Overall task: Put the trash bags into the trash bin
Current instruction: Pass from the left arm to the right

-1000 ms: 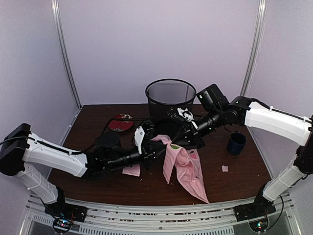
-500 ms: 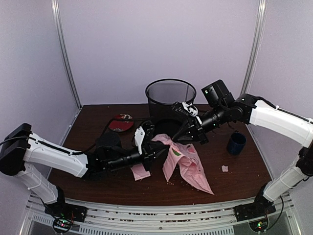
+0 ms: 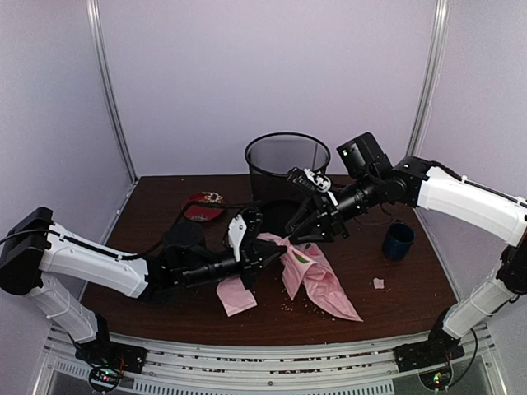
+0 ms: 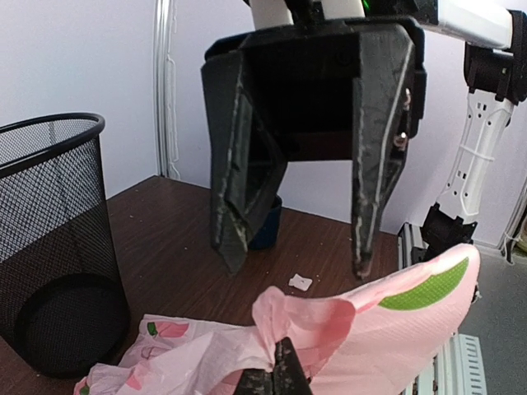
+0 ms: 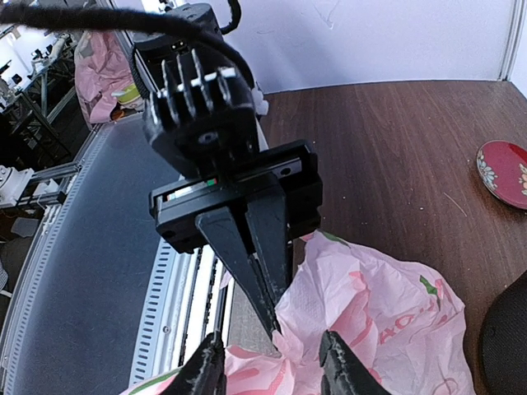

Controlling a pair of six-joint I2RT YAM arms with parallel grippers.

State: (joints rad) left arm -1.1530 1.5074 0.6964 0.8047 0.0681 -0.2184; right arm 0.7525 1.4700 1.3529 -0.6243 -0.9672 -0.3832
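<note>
The trash bag [image 3: 317,276], pale pink with darker prints, hangs in the air by one fold. My left gripper [image 3: 268,252] is shut on that fold; its closed tips [image 4: 277,370] pinch the pink plastic [image 4: 362,329]. My right gripper [image 3: 301,234] hangs open just above the same fold, one finger [image 4: 235,206] on each side, holding nothing. In the right wrist view its tips [image 5: 272,366] straddle the bag [image 5: 387,321] and the left gripper's shut fingers [image 5: 272,263]. The black mesh trash bin [image 3: 286,164] stands upright behind both grippers.
A red patterned plate [image 3: 203,206] lies at the back left. A dark-blue mug [image 3: 398,241] stands to the right, with a small white scrap [image 3: 379,283] in front of it. The bin [image 4: 58,239] is close on the left of the left wrist view.
My right gripper has opened and let go of the bag. The bag still hangs in the air, pinched by the left gripper.
</note>
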